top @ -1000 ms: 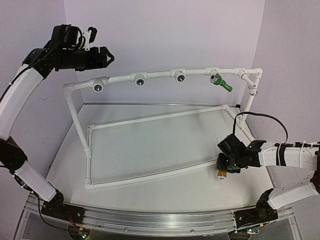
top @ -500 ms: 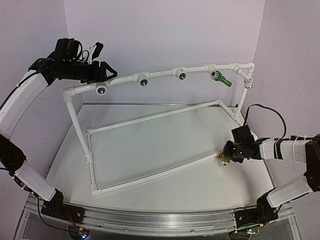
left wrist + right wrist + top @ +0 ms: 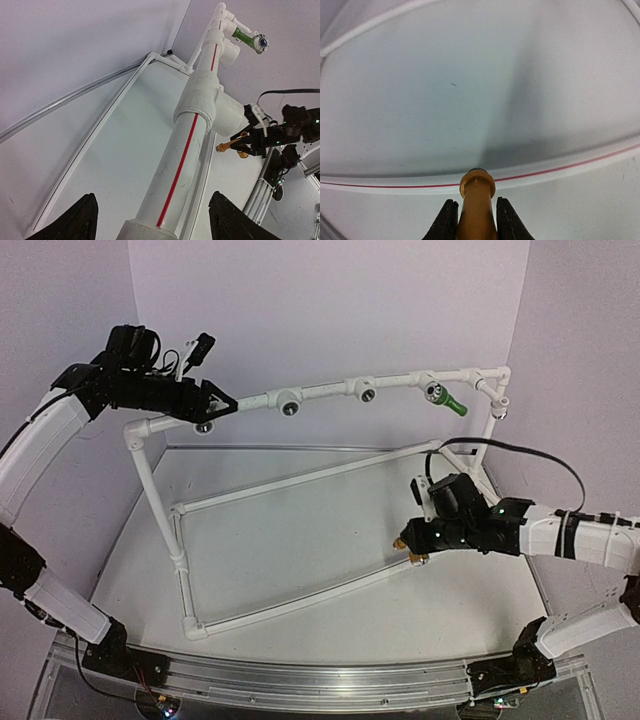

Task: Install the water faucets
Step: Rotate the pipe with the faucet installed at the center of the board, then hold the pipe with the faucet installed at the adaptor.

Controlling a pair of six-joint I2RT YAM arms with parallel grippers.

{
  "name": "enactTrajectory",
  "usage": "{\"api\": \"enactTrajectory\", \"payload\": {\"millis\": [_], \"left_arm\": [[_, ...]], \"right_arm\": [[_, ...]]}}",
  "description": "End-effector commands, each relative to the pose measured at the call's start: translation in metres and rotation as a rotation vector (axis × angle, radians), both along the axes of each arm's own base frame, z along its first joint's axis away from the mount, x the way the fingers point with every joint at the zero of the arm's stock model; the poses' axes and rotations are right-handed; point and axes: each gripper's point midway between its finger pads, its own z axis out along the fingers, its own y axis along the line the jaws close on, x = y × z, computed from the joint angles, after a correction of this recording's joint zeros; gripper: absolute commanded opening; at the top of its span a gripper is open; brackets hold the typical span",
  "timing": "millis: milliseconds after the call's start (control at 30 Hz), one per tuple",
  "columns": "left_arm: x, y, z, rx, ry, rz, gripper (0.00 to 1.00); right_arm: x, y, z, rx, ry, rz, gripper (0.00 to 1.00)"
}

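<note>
The yellow-orange faucet (image 3: 416,558) is held in my right gripper (image 3: 420,542), which is shut on it just above the near rail of the white pipe frame (image 3: 320,390). In the right wrist view the faucet (image 3: 476,200) sticks out between the fingers, its end over the red-striped pipe (image 3: 570,167). The green faucet (image 3: 447,400) sits in the fourth socket of the top pipe; it also shows in the left wrist view (image 3: 247,37). My left gripper (image 3: 212,405) is open and straddles the top pipe (image 3: 190,145) by the leftmost socket, with gaps on both sides.
Three dark sockets (image 3: 290,405) on the top pipe hold nothing. The frame's base rectangle lies askew on the white table (image 3: 300,510). Purple walls close the back and sides. A black cable (image 3: 520,452) loops over my right arm. An aluminium rail (image 3: 300,680) runs along the near edge.
My left gripper came down over the top pipe and the frame shifted, its front left corner moving nearer. My right gripper moved left with the yellow-orange faucet, over the near rail.
</note>
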Motion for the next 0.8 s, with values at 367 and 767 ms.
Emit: {"api": "enactTrajectory", "payload": {"millis": [367, 767], "left_arm": [[-0.040, -0.020, -0.092, 0.110, 0.346, -0.092, 0.62], [-0.023, -0.012, -0.066, 0.205, 0.114, -0.056, 0.61]], "right_arm": [[-0.014, 0.149, 0.248, 0.064, -0.627, 0.547, 0.00], [0.011, 0.180, 0.276, -0.246, -0.902, 0.703, 0.00]]}}
